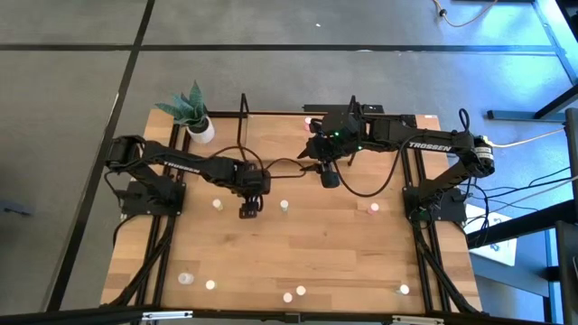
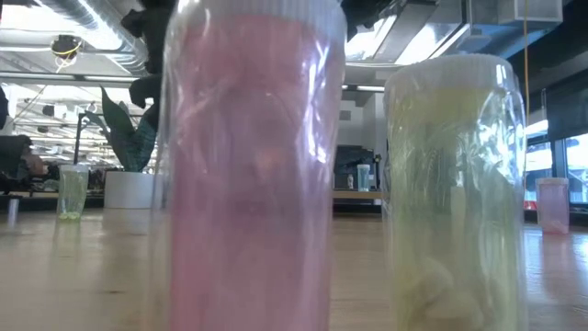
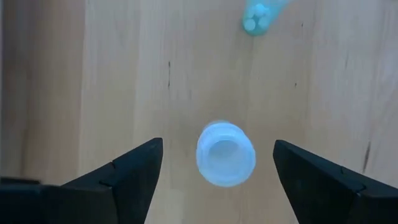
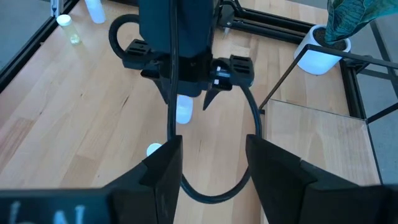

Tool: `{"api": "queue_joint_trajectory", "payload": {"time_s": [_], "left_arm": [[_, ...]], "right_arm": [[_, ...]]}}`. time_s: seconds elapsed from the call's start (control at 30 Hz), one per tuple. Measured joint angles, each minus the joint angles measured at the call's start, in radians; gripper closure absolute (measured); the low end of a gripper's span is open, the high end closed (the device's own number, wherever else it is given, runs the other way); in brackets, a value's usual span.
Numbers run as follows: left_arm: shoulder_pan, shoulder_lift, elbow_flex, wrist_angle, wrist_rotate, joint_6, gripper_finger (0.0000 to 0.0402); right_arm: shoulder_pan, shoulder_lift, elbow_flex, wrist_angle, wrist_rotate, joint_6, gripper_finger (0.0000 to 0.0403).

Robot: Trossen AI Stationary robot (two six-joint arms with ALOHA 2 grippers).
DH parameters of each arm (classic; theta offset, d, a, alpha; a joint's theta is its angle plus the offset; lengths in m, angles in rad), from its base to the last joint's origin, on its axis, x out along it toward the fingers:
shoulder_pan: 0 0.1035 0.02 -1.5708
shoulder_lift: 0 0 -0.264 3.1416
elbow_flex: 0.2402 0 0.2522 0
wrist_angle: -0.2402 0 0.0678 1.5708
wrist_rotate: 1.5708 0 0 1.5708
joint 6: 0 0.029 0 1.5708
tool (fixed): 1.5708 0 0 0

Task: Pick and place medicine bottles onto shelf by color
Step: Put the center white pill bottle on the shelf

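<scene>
Bottles (image 1: 209, 285) are mostly scattered over the desk (image 1: 307, 244), so most sorting is judged undone. One white bottle (image 3: 225, 154) stands between the released left jaws; the right jaws, nothing visibly held, are parted over the desk.

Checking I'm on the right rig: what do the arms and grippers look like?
Two black jointed arms; the right arm bears white TROSSEN lettering. Black cables loop between the links. Each gripper, left and right, ends in two dark wedge-shaped fingers. Green lights glow near the right wrist.
</scene>
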Motion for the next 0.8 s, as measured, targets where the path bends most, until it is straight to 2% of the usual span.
{"api": "queue_joint_trajectory", "payload": {"time_s": [0.4,0.57,0.8], "left_arm": [[-0.005,0.0,-0.048,0.05,0.002,-0.061,0.0114],[-0.005,0.0,-0.048,0.053,-0.001,-0.063,0.0151],[-0.005,0.0,-0.048,0.053,-0.015,-0.068,0.0228]], "right_arm": [[0.0,0.0,0.0,0.0,0.0,0.0,0.0224],[0.0,0.0,0.0,0.0,0.0,0.0,0.0224],[0.0,0.0,0.0,0.0,0.0,0.0,0.0224]]}}
